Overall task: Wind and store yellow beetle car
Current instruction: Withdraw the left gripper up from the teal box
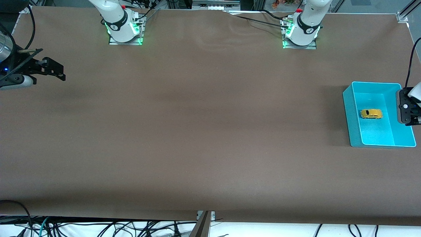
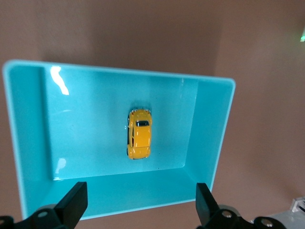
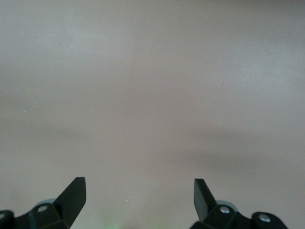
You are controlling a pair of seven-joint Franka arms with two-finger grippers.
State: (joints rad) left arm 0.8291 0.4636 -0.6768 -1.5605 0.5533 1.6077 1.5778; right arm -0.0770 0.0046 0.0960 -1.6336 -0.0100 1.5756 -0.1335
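Your yellow beetle car (image 2: 139, 140) sits in the teal bin (image 1: 348, 98); left claw (image 2: 138, 207) above, spread, empty; right claw (image 3: 139, 202) waits apart over bare surface (image 1: 197, 131). Storing looks done—just lift clear.

The table (image 1: 197, 131) under me is covered in a matt brown sheet that looks like paper or thin cloth, smooth but faintly rippled near my bases; the turquoise bin (image 1: 352, 112) looks like glossy moulded plastic, its walls (image 2: 209, 124) catching bright highlights. The yellow beetle car (image 2: 139, 133) in it has a shiny, smooth painted-looking shell with dark glossy windows; my left gripper (image 2: 138, 205) and right gripper (image 3: 138, 200) have matt black fingers that look like plastic.
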